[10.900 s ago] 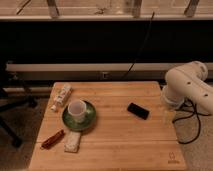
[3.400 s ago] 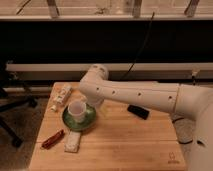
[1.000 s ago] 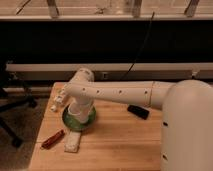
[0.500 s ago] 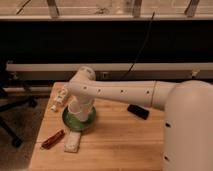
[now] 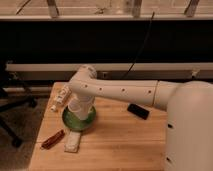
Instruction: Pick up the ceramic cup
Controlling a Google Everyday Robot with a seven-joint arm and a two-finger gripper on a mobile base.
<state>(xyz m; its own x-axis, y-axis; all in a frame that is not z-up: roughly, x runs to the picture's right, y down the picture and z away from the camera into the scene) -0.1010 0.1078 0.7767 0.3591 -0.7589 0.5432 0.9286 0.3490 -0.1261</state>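
Note:
The green saucer [image 5: 79, 120] sits on the left part of the wooden table [image 5: 125, 145]. My white arm reaches from the right across the table, and its end comes down onto the middle of the saucer. The gripper [image 5: 78, 107] is at the bottom of that arm, right over the saucer's centre, where the ceramic cup stood in the earlier frames. The cup is partly visible at the arm's end. The gripper holds it.
A black phone [image 5: 138, 111] lies right of the saucer, under the arm. A pale tube [image 5: 61, 97] lies at the back left. A red stick [image 5: 52, 139] and a white packet [image 5: 73, 142] lie in front. A chair base [image 5: 11, 117] stands left of the table.
The arm swung from the table's right side over to the saucer and now holds the cup. In the last second it has barely moved.

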